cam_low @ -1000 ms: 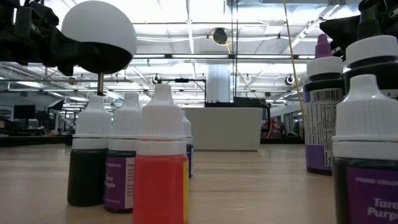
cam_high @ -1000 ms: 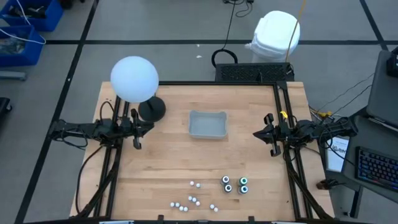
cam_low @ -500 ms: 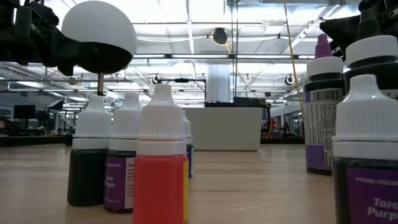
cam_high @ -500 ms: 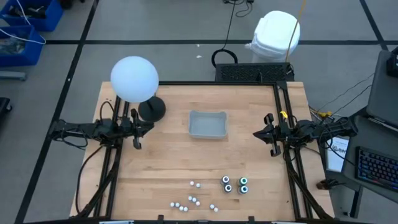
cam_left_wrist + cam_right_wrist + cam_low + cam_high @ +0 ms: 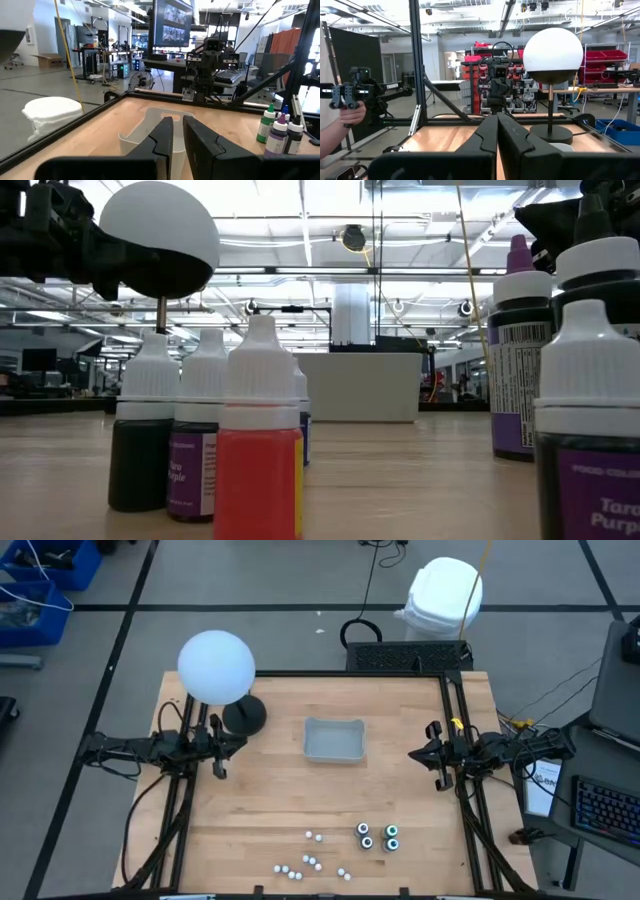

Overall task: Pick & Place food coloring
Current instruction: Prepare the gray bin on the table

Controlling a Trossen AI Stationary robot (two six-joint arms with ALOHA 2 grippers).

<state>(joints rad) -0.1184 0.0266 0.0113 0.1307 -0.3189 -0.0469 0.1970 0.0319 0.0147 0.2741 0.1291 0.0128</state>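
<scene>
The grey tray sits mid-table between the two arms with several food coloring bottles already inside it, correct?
Not quite. The high view shows the grey tray mid-table between the arms, but with no bottles inside; the food coloring bottles all stand on the wood near the table's front edge.

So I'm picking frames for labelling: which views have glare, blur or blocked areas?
Low view: nearest food coloring bottles loom large and block much of the table, bright ceiling lights behind. High view: evenly lit, white lamp globe hides table beneath. Left wrist view: grey tray partly hidden by its own tool.
</scene>
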